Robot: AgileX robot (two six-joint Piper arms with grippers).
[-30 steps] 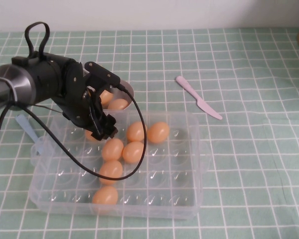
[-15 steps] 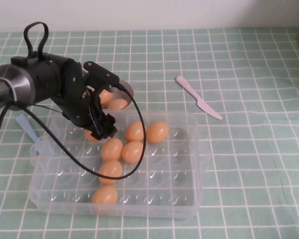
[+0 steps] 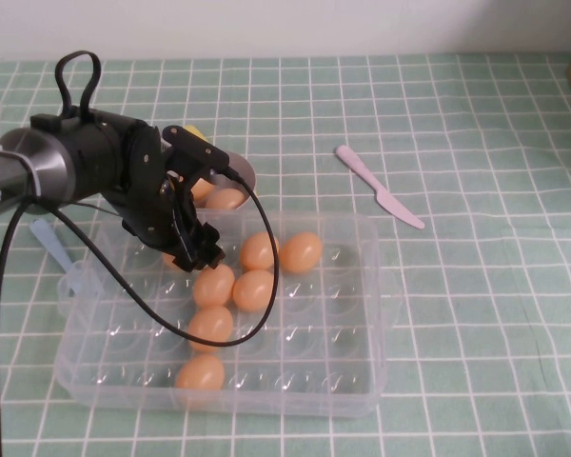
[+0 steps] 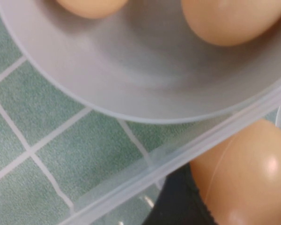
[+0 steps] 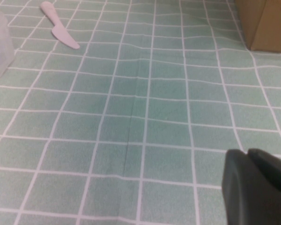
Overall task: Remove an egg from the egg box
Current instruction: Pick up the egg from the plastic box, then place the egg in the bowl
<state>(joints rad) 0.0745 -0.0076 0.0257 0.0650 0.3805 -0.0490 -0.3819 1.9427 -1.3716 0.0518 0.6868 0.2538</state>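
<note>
The clear plastic egg box [image 3: 352,381] sits lower centre, holding orange-tan eggs; one egg [image 3: 302,252] lies near its upper middle.

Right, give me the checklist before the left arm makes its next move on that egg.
1. Left gripper placed over the egg box: ok, it hangs at the far left corner, beside the bowl.
2. Egg secured: cannot tell; the left wrist view shows it just inside the box rim, close to the gripper.
3. Room in the bowl: ok, two eggs lie in it with bare floor left.
4. Cable clear of the eggs: not ok, it loops across the box above them.
5. Right gripper out of the way: ok, it is low over bare tablecloth, apart from the box.
</note>
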